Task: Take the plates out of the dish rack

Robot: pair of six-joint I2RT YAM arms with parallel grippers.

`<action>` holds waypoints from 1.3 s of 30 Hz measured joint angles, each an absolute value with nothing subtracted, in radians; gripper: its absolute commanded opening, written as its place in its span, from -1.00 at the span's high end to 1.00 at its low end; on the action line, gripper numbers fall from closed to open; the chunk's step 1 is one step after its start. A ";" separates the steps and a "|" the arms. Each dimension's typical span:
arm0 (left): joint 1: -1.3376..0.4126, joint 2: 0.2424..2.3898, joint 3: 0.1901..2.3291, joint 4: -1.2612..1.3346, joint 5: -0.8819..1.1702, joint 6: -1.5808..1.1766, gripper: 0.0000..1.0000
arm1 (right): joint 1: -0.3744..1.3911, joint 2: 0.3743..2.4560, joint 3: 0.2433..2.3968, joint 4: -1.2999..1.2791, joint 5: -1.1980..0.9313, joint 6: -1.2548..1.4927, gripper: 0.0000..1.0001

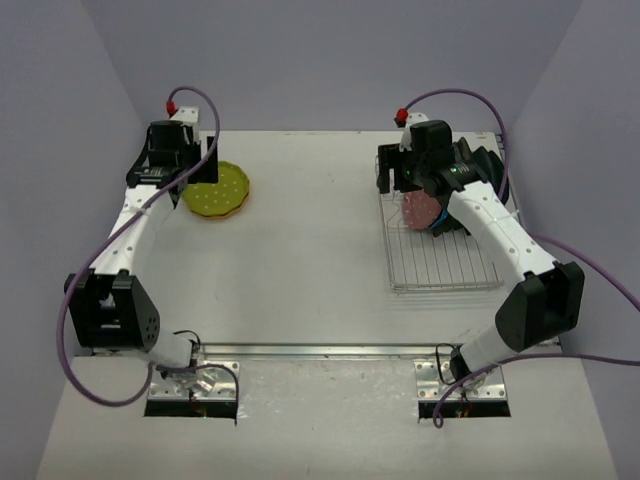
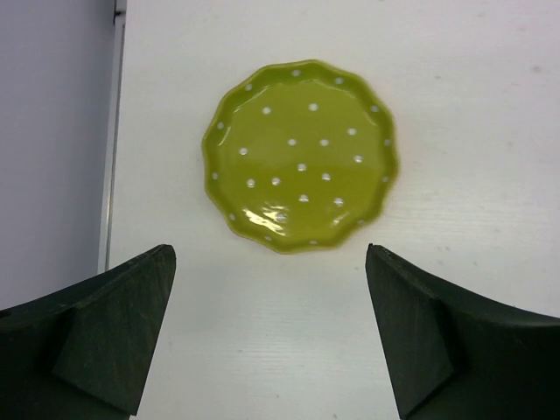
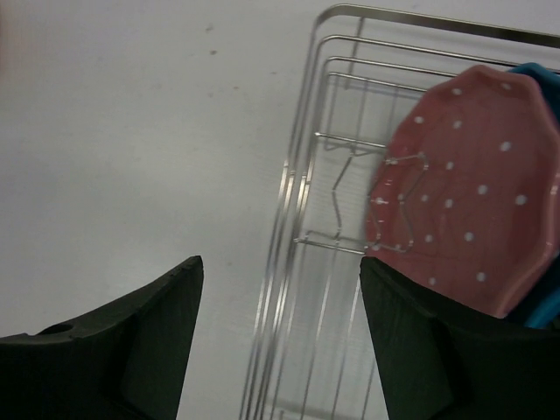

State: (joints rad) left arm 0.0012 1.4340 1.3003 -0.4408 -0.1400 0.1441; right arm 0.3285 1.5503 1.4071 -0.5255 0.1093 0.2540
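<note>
A yellow-green dotted plate (image 2: 300, 156) lies flat on the white table at the far left (image 1: 215, 190). My left gripper (image 2: 269, 254) hovers open just left of it, holding nothing. The silver wire dish rack (image 1: 440, 250) stands at the right. A pink dotted plate (image 3: 472, 192) leans upright in its dividers, with a blue plate's (image 3: 544, 308) edge showing behind it. My right gripper (image 3: 280, 262) is open over the rack's left rim (image 3: 293, 236). Its right finger is close beside the pink plate's lower edge, and nothing is gripped.
Grey walls close in the table on the left, back and right. The right arm's wrist (image 1: 440, 165) hides the rack's far end in the top view. The rack's near half (image 1: 445, 270) holds only bare wire.
</note>
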 measured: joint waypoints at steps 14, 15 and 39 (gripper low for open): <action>-0.150 1.263 1.110 -0.440 -0.211 0.155 -0.77 | 0.277 1.682 1.409 -0.477 0.442 0.104 -0.43; -0.150 1.262 1.110 -0.440 -0.213 0.153 -0.77 | 0.276 1.685 1.409 -0.468 0.452 0.094 -0.43; -0.150 1.260 1.110 -0.439 -0.225 0.148 -0.78 | 0.236 1.752 1.409 -0.374 0.515 0.024 -0.40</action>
State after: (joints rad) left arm -0.1505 1.2602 1.1103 -0.4386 -0.2253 0.1483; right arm 0.2356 1.7523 1.4090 -0.3743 0.5147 0.0239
